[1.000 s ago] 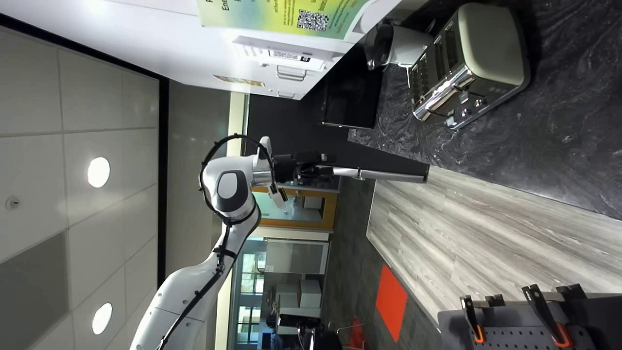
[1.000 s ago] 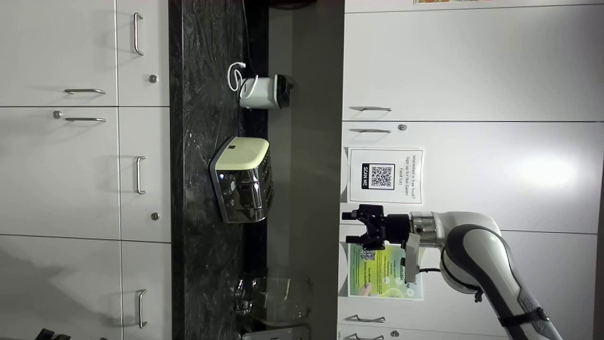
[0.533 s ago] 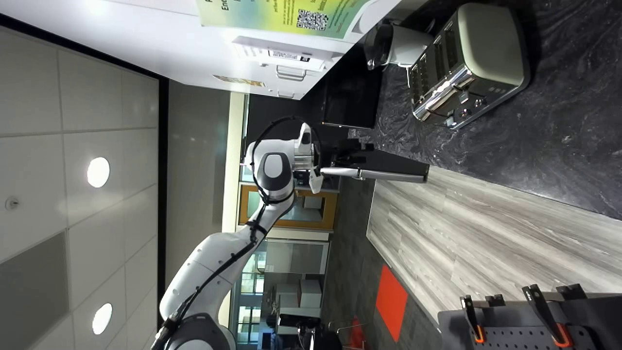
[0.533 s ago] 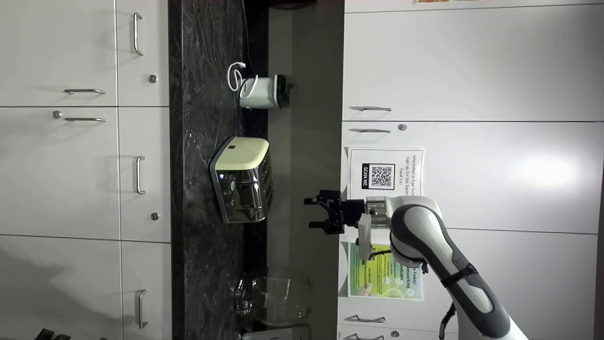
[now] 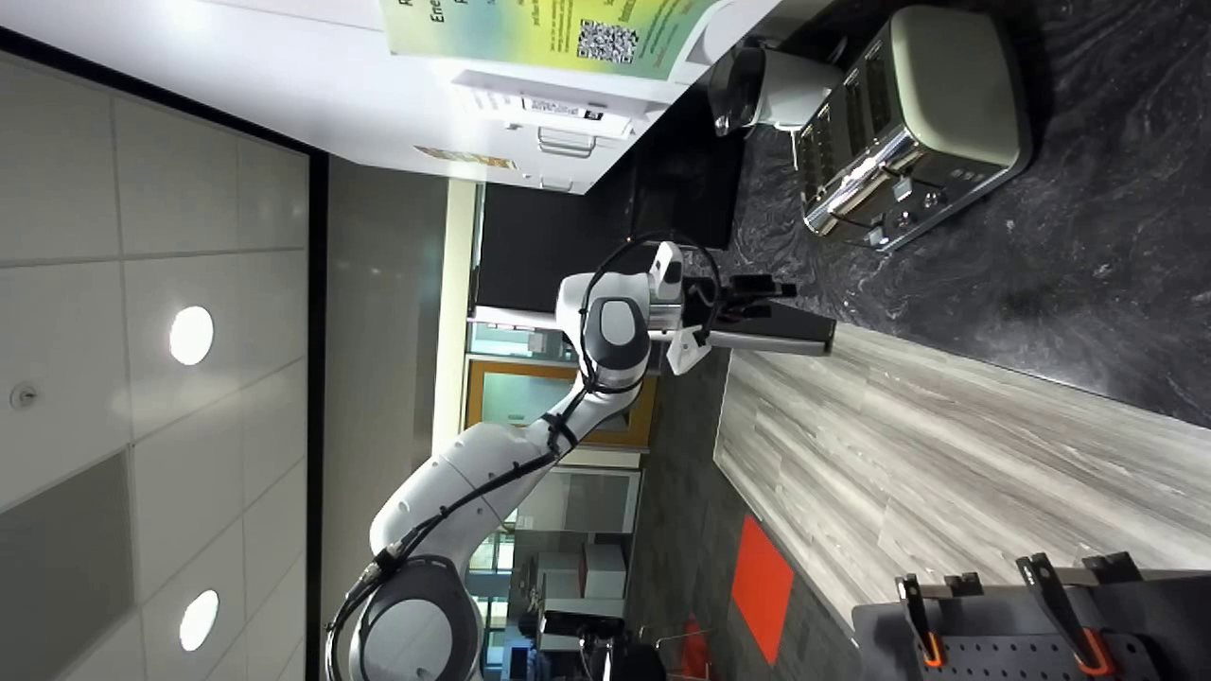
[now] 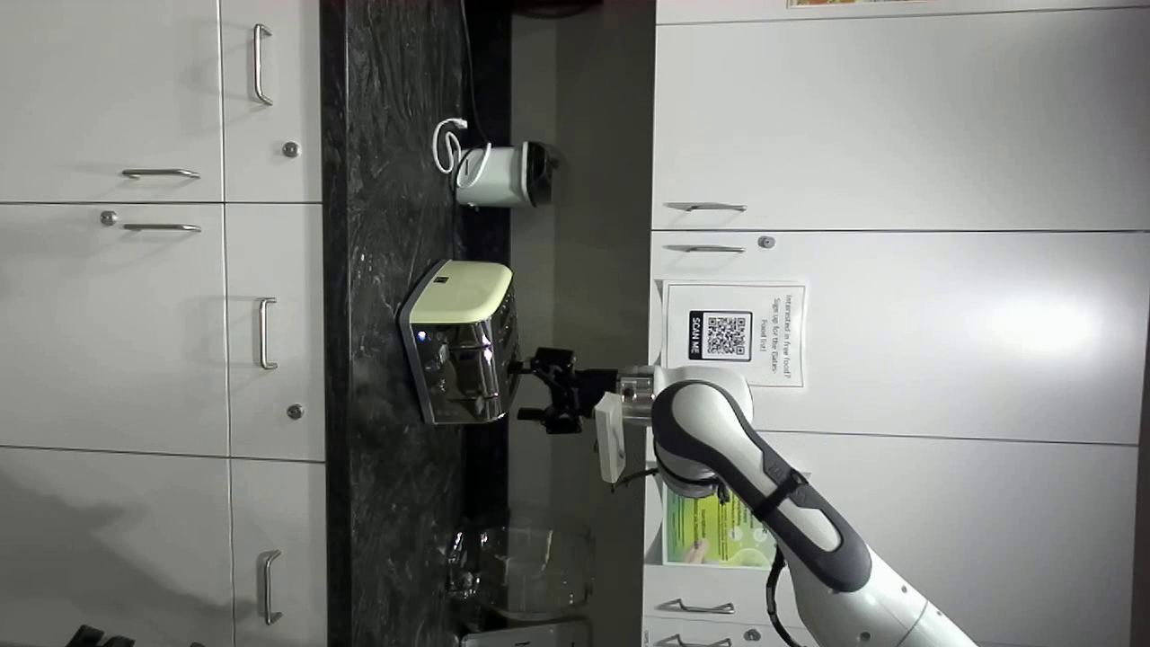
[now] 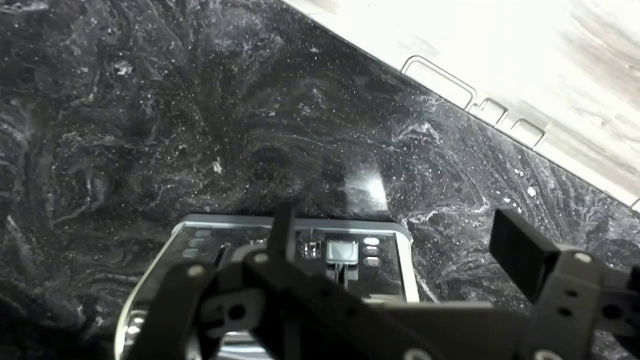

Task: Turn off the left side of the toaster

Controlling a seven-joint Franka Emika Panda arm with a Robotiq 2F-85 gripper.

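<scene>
The toaster stands on the dark counter, with pale green sides and a shiny dark front; it also shows in an exterior view. Its front carries levers and knobs; in the wrist view one lever sits low beside a row of buttons, and the top button glows. My gripper points down, open and empty, above and in front of the toaster; it also shows in an exterior view. In the wrist view the gripper has one finger covering the middle of the front panel; the other lever is mostly hidden.
A small white appliance with a dark lid and white cable stands beside the toaster. A clear container is on the toaster's other side. Upper cabinets hang above the counter. Black-and-orange clamps appear at an exterior view's edge.
My arm has moved down from beside the upper cabinets and closer to the toaster. The gripper has stayed open. The toaster has not moved.
</scene>
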